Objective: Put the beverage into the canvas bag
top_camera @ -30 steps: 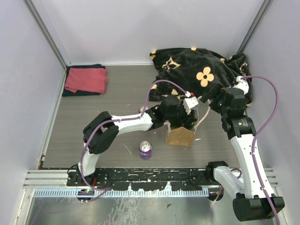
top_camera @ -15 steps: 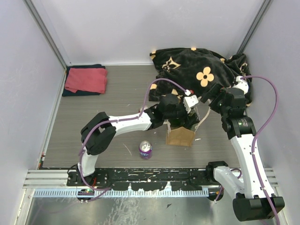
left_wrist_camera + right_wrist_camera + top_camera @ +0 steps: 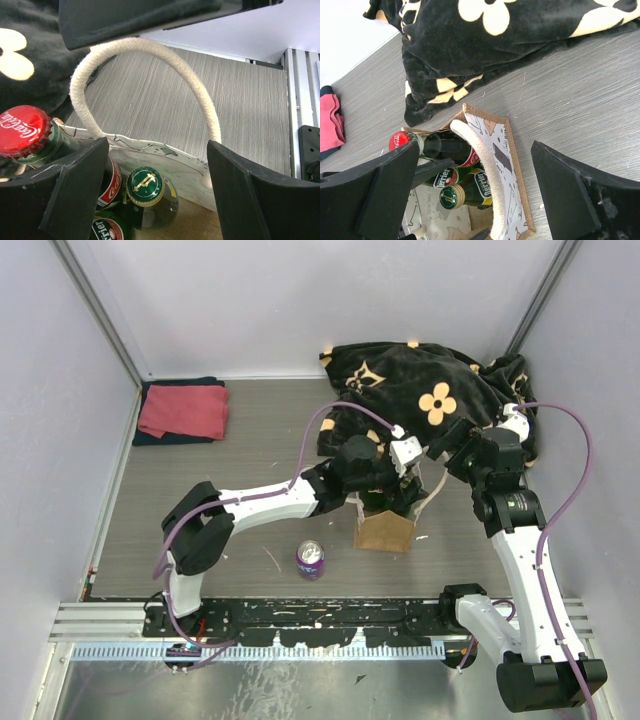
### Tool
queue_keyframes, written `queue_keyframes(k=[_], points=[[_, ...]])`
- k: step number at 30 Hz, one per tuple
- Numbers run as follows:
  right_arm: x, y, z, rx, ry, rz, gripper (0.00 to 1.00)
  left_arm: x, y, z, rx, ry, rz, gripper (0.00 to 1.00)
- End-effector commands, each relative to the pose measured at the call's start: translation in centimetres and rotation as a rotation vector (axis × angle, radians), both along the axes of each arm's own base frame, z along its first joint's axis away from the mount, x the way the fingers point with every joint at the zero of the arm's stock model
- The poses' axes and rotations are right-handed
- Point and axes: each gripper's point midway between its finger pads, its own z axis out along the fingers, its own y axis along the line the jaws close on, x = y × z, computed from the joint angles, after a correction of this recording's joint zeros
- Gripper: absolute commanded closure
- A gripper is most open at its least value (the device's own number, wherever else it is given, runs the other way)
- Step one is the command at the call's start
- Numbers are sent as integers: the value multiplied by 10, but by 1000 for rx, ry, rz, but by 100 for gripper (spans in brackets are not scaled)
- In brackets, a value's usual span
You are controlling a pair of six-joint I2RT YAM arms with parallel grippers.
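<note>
My left arm reaches low across the counter from a bent elbow, its wrist tipped over the canvas bag. My left fingers stand apart at the bag's mouth, holding nothing. The red-capped cola bottle stands inside the bag just beside one finger, next to green bottles. My right arm stands tall, and my right fingers are spread wide above the same bag. A purple can stands on the counter nearby.

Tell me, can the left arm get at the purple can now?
Probably yes: the purple can stands apart from everything, and the left pincer, open over the canvas bag, holds nothing.
</note>
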Motion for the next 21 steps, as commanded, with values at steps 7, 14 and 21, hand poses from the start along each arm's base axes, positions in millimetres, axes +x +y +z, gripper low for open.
queue_keyframes(k=[7,14,21], points=[[-3,4,38,41,-107,3,0,-11,22,65,-62,-38,25,13],[-6,5,41,43,-99,8,0,3,57,103,-64,-47,116,8],[-11,7,41,32,-67,28,0,81,206,100,85,191,456,8]])
